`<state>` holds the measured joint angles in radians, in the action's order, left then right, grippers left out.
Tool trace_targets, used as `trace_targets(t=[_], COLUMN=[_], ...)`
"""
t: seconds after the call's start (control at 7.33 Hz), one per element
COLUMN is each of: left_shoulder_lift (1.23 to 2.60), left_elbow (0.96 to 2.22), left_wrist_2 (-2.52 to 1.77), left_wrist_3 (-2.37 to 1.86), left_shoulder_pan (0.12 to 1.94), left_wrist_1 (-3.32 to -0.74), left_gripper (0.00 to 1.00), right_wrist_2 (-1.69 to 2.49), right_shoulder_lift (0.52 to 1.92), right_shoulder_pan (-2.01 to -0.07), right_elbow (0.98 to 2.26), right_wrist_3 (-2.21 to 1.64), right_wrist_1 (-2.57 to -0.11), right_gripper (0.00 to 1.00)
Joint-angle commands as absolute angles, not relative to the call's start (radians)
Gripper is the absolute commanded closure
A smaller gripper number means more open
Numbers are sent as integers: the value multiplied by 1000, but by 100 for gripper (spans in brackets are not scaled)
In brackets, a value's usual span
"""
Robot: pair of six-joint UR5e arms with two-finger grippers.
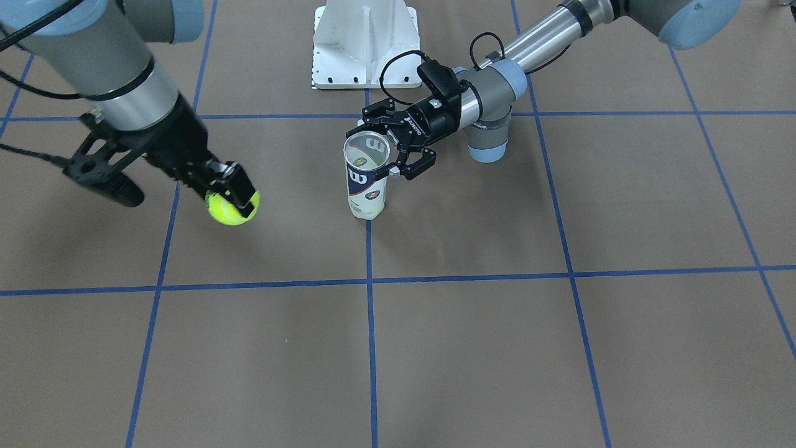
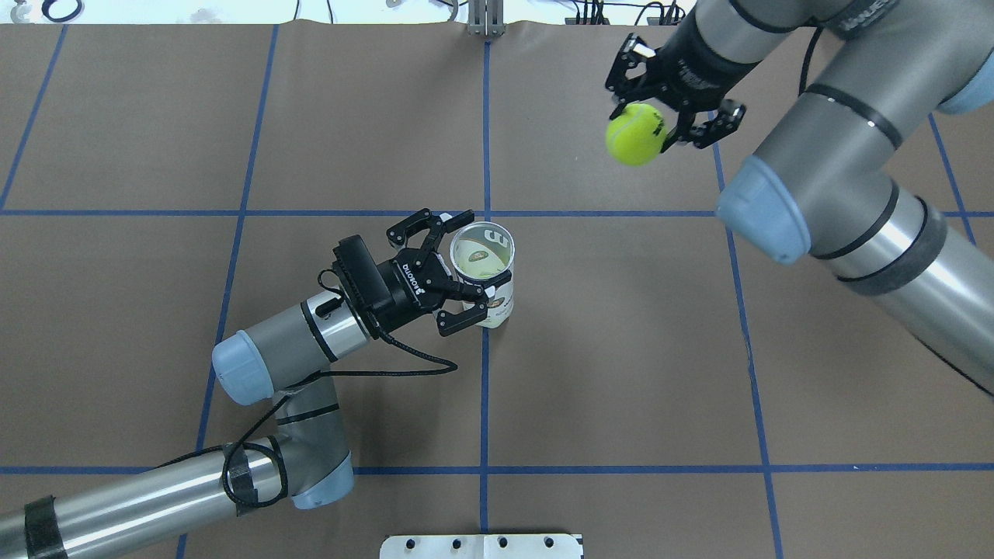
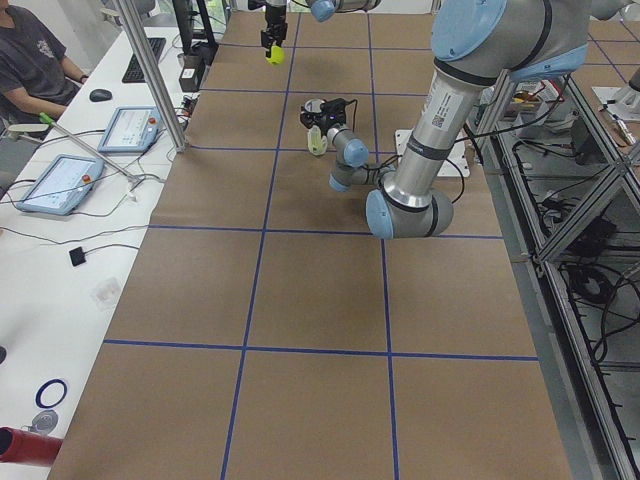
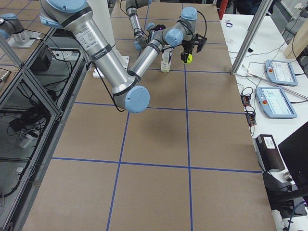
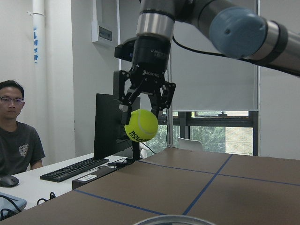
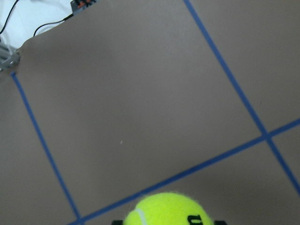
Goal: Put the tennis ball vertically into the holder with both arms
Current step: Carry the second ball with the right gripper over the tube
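The holder (image 1: 365, 180) is a clear can with a navy-and-white label. It stands upright with its mouth open near the table's middle, and it also shows in the overhead view (image 2: 497, 299). My left gripper (image 1: 384, 152) reaches in level and is shut on the holder, with a finger on each side of its upper part; it shows in the overhead view too (image 2: 463, 268). My right gripper (image 2: 644, 128) is shut on a yellow-green tennis ball (image 2: 635, 136) and holds it in the air, well away from the holder. The left wrist view shows the ball (image 5: 140, 125) hanging from that gripper.
The white pedestal base (image 1: 365, 43) stands behind the holder on the robot's side. A side table with tablets (image 3: 130, 125) and a seated operator (image 5: 16, 126) lies beyond the far edge. Blue tape lines cross the brown table cover (image 1: 497, 348).
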<state>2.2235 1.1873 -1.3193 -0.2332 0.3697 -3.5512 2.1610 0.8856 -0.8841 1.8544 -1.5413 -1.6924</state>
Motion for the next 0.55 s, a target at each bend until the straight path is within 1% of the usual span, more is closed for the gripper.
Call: trace_targets(t=[0.0,0.27,0.41], left_shoulder_lift=[2224,2227,2227], left_elbow=[1186,1186,1187], left_wrist_2=[-1319,-1319,-1319], left_wrist_3=[-232,-233,-233], left_shoulder_pan=[370,370,370], left_wrist_1=[-3551,-3550,-3551], left_gripper=[5,5,5], right_wrist_2=[2141,2123,2077], right_shoulder_lift=[784,740,741], right_shoulder_pan=[-747,-669,-629], right_elbow=[1885,1885,1879], right_wrist_3=[-1696,-1721,-1726], right_wrist_1=[-1700,-1700,-1698], right_gripper=[100,100,100])
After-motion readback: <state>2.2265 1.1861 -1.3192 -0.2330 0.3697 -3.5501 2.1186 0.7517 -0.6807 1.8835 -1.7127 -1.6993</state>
